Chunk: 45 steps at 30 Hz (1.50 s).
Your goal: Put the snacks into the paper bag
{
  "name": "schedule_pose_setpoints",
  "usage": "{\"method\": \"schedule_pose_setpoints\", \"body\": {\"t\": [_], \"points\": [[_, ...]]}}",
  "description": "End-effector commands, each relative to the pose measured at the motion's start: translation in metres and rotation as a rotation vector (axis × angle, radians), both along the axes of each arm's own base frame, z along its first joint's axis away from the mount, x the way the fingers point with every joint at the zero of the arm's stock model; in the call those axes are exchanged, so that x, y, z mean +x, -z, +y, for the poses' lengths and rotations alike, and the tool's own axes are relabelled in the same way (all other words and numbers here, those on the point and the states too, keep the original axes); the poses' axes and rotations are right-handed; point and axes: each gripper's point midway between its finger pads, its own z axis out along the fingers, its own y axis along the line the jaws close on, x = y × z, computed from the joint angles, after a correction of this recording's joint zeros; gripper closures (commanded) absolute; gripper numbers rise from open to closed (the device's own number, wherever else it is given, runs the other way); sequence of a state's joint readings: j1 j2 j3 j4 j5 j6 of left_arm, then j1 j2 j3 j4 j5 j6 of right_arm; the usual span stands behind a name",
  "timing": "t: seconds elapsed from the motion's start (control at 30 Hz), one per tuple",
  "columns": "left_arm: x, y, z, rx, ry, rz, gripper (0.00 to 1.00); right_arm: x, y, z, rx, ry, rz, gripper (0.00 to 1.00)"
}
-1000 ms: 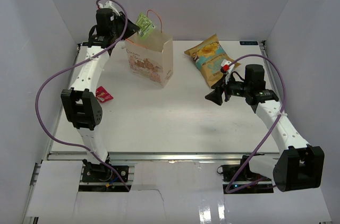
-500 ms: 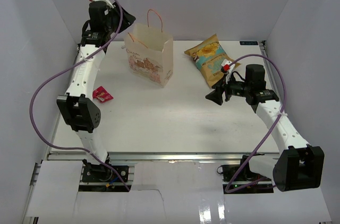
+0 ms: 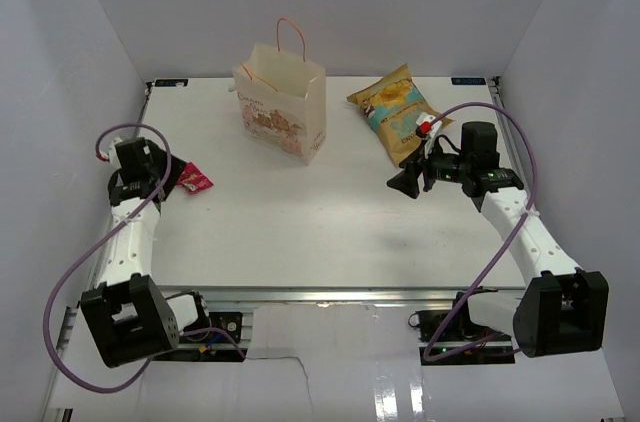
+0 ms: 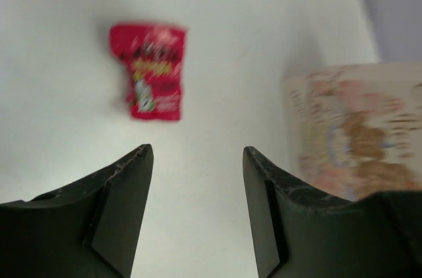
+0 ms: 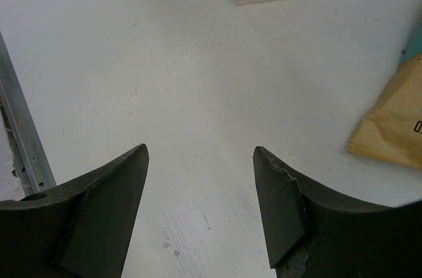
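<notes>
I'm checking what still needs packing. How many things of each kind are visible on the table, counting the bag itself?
Paper bag: 1
Yellow-and-teal crisp bag: 1
Red packet: 1
Total: 3

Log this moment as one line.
left fingers: open, empty, near red packet | right fingers: open, empty | paper bag: upright | crisps, red packet: outside paper bag
</notes>
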<state>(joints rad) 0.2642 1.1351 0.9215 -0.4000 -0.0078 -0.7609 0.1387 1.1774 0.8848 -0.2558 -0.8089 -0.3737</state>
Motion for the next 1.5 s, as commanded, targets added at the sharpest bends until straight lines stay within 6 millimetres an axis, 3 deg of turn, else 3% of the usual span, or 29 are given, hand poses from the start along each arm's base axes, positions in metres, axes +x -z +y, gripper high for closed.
{"method": "schedule_pose_setpoints", "body": {"t": [0.0,0.1,0.23,0.47,0.73,0.9,0.93,1.07,1.17,1.2,1.3,1.33,1.37,1.43,1.47], "points": [[-0.018,0.061,-0.014,-0.103,0.022,0.144,0.33,0.006,0.003,0.0,0.004,-0.002,-0.011,0.29],[-0.025,0.101,-0.012,-0.145,0.019,0.257,0.33,0.006,0.008,0.001,0.005,-0.008,0.011,0.29],[-0.019,0.132,-0.006,-0.174,0.014,0.342,0.35,0.008,0.012,0.001,0.002,-0.007,0.021,0.29],[0.019,0.142,0.007,-0.159,0.035,0.366,0.36,0.006,0.015,-0.001,-0.008,0.003,0.027,0.29],[0.041,0.154,0.012,-0.172,0.058,0.386,0.38,0.004,0.019,-0.003,-0.023,0.006,0.038,0.29],[0.042,0.167,0.013,-0.19,0.051,0.418,0.62,0.005,0.016,-0.004,-0.031,0.008,0.034,0.29],[0.042,0.167,0.014,-0.191,0.049,0.416,0.7,0.005,0.016,-0.004,-0.033,0.004,0.035,0.29],[0.046,0.151,0.008,-0.198,0.079,0.364,0.8,0.001,0.012,0.0,-0.023,-0.037,0.031,0.29],[0.046,0.124,-0.007,-0.218,0.144,0.268,0.86,-0.005,0.011,0.008,-0.007,-0.097,0.042,0.3],[0.049,0.102,-0.011,-0.21,0.167,0.194,0.87,-0.006,0.007,0.013,-0.005,-0.12,0.037,0.3],[0.039,0.081,-0.041,-0.284,0.268,0.086,0.88,-0.009,0.003,0.031,0.014,-0.162,0.094,0.31],[0.033,0.061,-0.056,-0.302,0.328,0.026,0.88,-0.011,0.002,0.038,0.026,-0.175,0.125,0.32],[0.025,0.064,-0.066,-0.32,0.353,0.011,0.89,-0.012,0.006,0.045,0.043,-0.169,0.204,0.32],[0.012,0.048,-0.095,-0.368,0.446,-0.045,0.89,-0.019,-0.001,0.069,0.061,-0.206,0.264,0.34],[0.002,0.054,-0.108,-0.392,0.479,-0.04,0.89,-0.023,0.001,0.086,0.083,-0.208,0.345,0.34]]}}
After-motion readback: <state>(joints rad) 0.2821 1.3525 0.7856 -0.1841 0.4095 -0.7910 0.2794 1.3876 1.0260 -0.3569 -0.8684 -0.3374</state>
